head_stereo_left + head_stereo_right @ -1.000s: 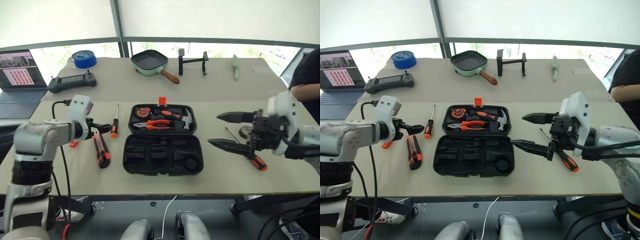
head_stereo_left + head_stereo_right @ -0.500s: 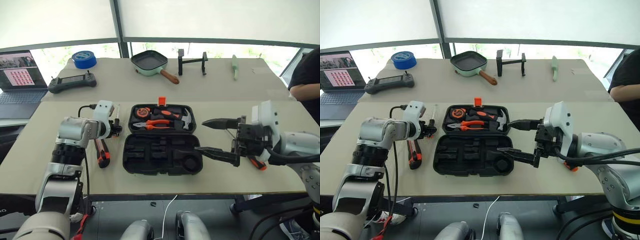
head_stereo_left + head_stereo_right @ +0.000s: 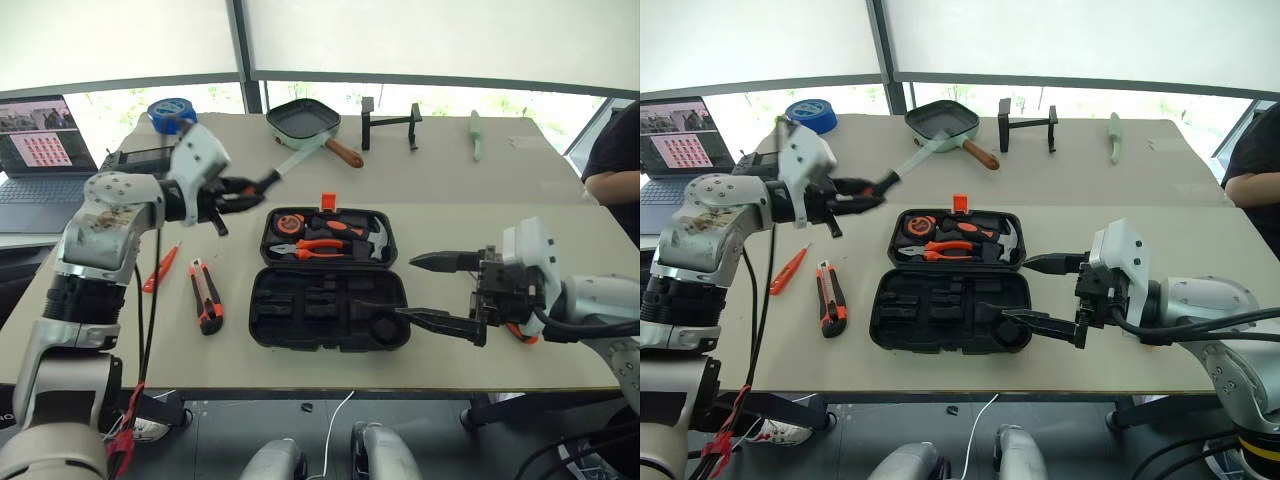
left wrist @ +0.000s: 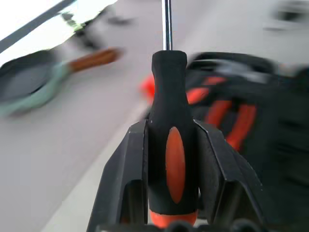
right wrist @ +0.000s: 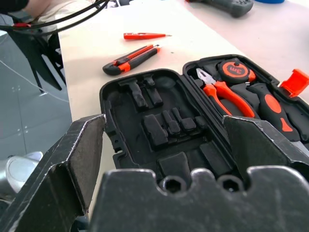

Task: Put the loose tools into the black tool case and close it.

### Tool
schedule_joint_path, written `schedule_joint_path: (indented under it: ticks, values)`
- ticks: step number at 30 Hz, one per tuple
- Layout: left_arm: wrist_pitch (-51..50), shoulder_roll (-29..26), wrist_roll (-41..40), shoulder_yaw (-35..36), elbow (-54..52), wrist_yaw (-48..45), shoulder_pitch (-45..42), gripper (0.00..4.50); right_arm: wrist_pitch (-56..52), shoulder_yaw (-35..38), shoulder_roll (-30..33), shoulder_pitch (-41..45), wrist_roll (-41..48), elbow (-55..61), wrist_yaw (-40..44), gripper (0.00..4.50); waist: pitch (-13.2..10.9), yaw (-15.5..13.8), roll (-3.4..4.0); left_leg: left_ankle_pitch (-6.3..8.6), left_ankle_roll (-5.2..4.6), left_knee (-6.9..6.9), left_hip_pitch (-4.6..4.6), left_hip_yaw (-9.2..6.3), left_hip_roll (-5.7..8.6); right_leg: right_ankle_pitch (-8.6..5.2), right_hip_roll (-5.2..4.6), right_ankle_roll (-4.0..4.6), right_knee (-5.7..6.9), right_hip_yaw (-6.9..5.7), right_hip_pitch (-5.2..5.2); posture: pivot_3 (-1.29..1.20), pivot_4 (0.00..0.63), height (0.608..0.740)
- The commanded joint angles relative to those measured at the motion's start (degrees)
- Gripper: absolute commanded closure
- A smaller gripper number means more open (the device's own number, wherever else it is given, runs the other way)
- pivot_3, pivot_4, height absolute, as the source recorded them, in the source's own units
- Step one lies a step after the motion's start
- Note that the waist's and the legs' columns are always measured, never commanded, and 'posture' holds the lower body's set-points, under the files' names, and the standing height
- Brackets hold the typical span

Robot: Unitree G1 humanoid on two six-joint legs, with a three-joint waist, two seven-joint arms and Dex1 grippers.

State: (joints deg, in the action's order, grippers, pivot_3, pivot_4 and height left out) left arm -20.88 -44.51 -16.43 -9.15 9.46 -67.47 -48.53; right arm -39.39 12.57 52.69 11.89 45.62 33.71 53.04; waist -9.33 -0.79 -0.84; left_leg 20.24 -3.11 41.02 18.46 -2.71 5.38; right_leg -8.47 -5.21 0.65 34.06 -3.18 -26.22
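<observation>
Bright daylight from the blown-out windows (image 3: pixel 420 40) behind the beige desk (image 3: pixel 480 170); left wrist view's background is motion-blurred.

The open tool case (image 3: pixel 328 280) lies mid-table, with the pliers (image 3: pixel 322 247) and hammer (image 3: pixel 365 240) in its far half. At its nine o'clock lie the utility knife (image 3: pixel 205 308) and, farther out, the slim screwdriver (image 3: pixel 159 269). At twelve o'clock sits the pan (image 3: pixel 306 124); at ten o'clock, the controller (image 3: pixel 140 159), blue tape roll (image 3: pixel 170 111) and laptop (image 3: pixel 38 150).

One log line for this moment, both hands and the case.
left hand: shut on screwdriver, held above table | right hand: open, empty, beside case | case: open | knife: on table
</observation>
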Motion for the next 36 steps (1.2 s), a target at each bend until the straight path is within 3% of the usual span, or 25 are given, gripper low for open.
schedule_joint_path:
  ticks: [1, 8, 16, 24, 26, 27, 32, 35, 36]
  values:
    - [7.29, -0.66, 4.23, -5.80, 1.37, -9.23, 0.40, 3.63, 1.09, 1.21, 0.38, -0.37, -0.78, 0.73, -0.39, 0.00, 0.00, 0.09, -0.01, 0.00, -0.01, 0.03, 0.00, 0.02, 0.00, 0.01, 0.01, 0.01, 0.02, 0.02, 0.01, 0.00, 0.150, 0.740]
    - [19.68, 2.70, 14.35, -13.24, 10.02, -12.40, -0.74, 3.63, 0.70, 2.32, -0.09, -2.34, -0.35, 2.33, -2.35, 0.00, -0.01, 0.05, -0.02, -0.04, -0.15, 0.04, 0.09, 0.00, -0.15, 0.07, 0.07, 0.11, 0.05, 0.09, -0.01, 0.00, 0.150, 0.740]
    - [16.39, 7.74, 17.85, -12.64, 14.61, -8.91, -2.88, 3.63, 0.76, 2.84, -0.14, -3.08, 0.00, 3.01, -4.32, 0.00, -0.01, -0.22, -0.02, 0.10, -0.42, 0.77, 0.82, -0.11, -0.09, 0.23, 0.09, -0.14, 0.01, -0.15, -0.33, 0.00, 0.150, 0.740]
    - [17.56, 9.43, 18.83, -12.05, 17.05, -8.99, -4.31, 3.63, 0.90, 2.90, -0.15, -2.97, 0.12, 2.85, -4.56, 0.00, -0.01, -0.20, -0.02, 0.11, -0.46, 0.81, 0.82, -0.14, -0.06, 0.26, 0.07, -0.19, 0.02, -0.12, -0.31, 0.00, 0.150, 0.740]
    - [16.74, 9.94, 18.81, -11.88, 17.46, -8.74, -4.94, 2.63, 0.97, 2.73, -0.32, -2.82, 0.08, 2.80, -4.62, 0.00, -0.01, -0.13, -0.02, 0.11, -0.46, 0.81, 0.82, -0.13, -0.06, 0.26, 0.07, -0.19, 0.02, -0.12, -0.31, 0.00, 0.150, 0.740]
    - [16.24, 10.03, 18.56, -11.74, 17.15, -9.07, -5.12, 2.49, 0.96, 2.64, -0.38, -2.76, 0.08, 2.79, -4.68, 0.00, -0.01, -0.17, -0.02, 0.12, -0.47, 0.82, 0.82, -0.13, -0.06, 0.26, 0.06, -0.19, 0.02, -0.12, -0.30, 0.00, 0.150, 0.740]
    - [14.62, 10.18, 17.27, -10.46, 14.73, -9.95, -5.97, 0.74, 0.81, 2.63, -0.45, -3.09, 0.29, 3.09, -4.64, 0.00, -0.01, -0.40, -0.02, 0.11, -0.47, 0.84, 0.81, -0.14, -0.06, 0.26, 0.06, -0.19, 0.04, -0.11, -0.27, 0.00, 0.150, 0.740]
    - [14.03, 11.50, 16.22, -8.80, 14.25, -8.76, -6.89, 0.74, 0.67, 2.68, -0.52, -3.31, 0.55, 3.28, -4.65, 0.00, -0.01, -0.52, -0.02, 0.11, -0.47, 0.85, 0.81, -0.14, -0.06, 0.26, 0.06, -0.19, 0.03, -0.11, -0.28, 0.00, 0.150, 0.740]
    - [14.09, 12.02, 15.93, -8.39, 14.26, -8.57, -7.07, 0.97, 0.65, 2.69, -0.57, -3.34, 0.62, 3.30, -4.68, 0.00, -0.01, -0.60, -0.02, 0.11, -0.47, 0.84, 0.82, -0.16, -0.06, 0.26, 0.07, -0.19, 0.03, -0.11, -0.28, 0.00, 0.150, 0.740]
